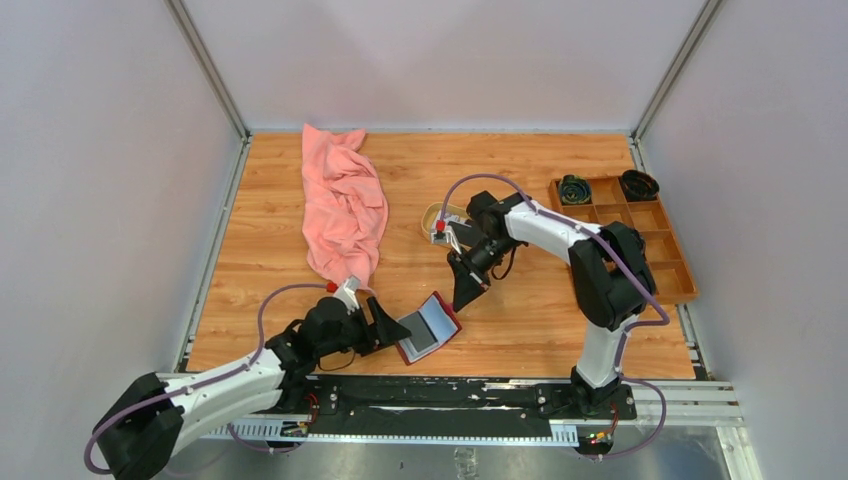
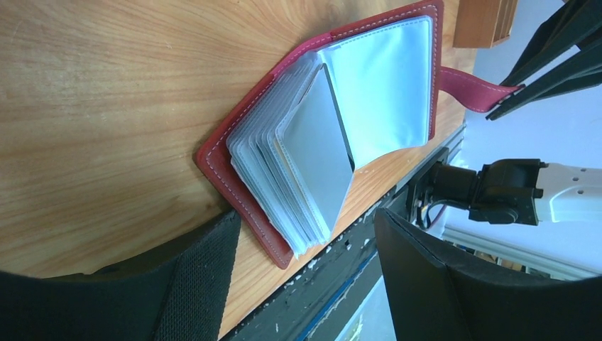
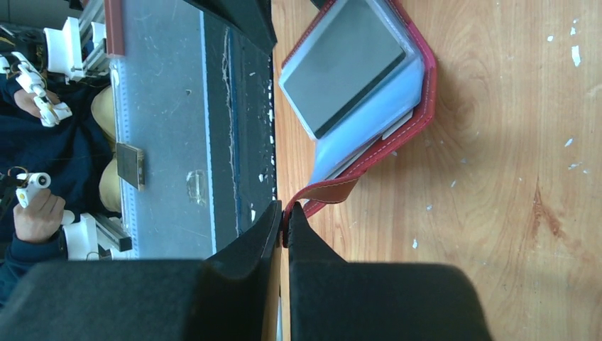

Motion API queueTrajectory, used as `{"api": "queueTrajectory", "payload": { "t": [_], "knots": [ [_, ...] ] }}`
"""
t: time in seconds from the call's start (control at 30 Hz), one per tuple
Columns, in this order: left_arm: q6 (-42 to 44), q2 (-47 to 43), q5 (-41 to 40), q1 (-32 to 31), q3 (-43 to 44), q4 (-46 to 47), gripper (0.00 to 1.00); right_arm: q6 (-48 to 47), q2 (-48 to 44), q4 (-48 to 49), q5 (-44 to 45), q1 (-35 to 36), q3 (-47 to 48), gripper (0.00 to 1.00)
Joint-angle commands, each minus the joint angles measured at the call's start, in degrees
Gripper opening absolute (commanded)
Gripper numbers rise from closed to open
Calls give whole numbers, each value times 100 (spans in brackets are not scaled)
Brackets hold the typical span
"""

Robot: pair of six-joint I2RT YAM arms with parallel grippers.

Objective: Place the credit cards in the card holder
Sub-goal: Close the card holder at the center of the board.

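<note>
The dark red card holder lies open near the table's front edge, its clear sleeves fanned upward. A grey flat panel fills the top sleeve, and I cannot tell whether it is a card. Loose credit cards lie in the oval tan dish, partly hidden. My right gripper is shut on the tip of the holder's red strap and holds it up and away from the holder. My left gripper is open just left of the holder, its fingers either side of the holder's near corner without touching it.
A pink cloth lies at the back left. An oval tan dish sits partly behind the right arm. A brown wooden compartment tray with two dark items stands at the right. The black base rail runs right beside the holder.
</note>
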Motion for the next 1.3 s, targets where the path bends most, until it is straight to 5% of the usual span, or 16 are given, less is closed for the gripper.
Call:
{"api": "queueTrajectory", "payload": {
  "t": [0.0,0.83,1.27],
  "knots": [
    [49,431,-117,17,-129,555,75,193,-197,32,-414,66,158,0],
    [70,2995,472,-225,1396,2805,66,840,-36,624,382,36,-33,0],
    [-481,4694,606,-256,1660,5522,59,824,-53,625,373,-135,-96,0]
  ]
}}
